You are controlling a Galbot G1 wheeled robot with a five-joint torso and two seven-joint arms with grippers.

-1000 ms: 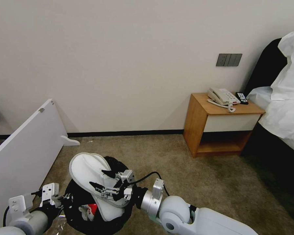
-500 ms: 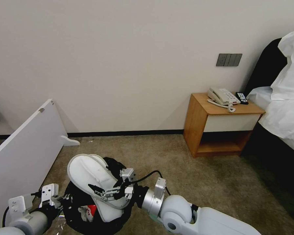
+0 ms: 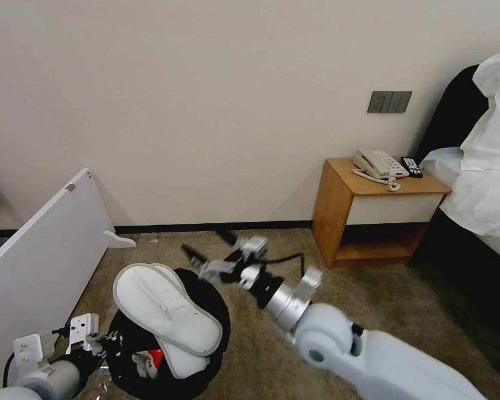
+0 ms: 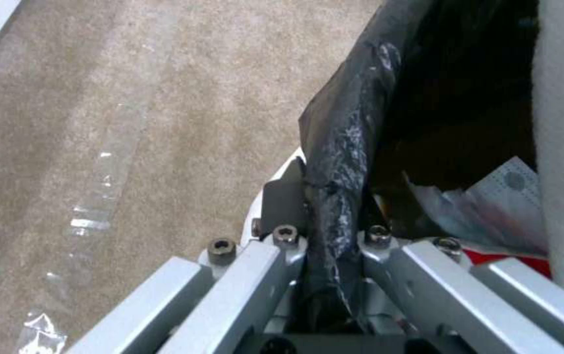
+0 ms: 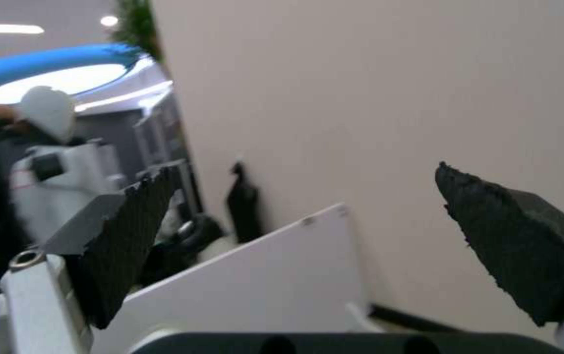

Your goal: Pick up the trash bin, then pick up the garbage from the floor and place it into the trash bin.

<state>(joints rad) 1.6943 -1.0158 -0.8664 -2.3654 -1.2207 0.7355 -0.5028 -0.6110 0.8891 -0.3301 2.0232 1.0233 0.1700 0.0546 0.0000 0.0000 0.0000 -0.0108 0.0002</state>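
Released from the right claw (image 3: 208, 256), which has lifted clear toward the wall, the white slipper (image 3: 166, 311) now lies across the trash bin (image 3: 205, 294).

Right claw hangs wide open and empty above the carpet (image 3: 316, 300), between the bin and the wooden nightstand (image 3: 339, 211). Left claw (image 4: 324, 236) is clamped on the bin's black-bagged rim; red-and-white litter (image 3: 150, 358) sits inside. No writing can be read. A white board (image 3: 39, 255) leans near the bin.
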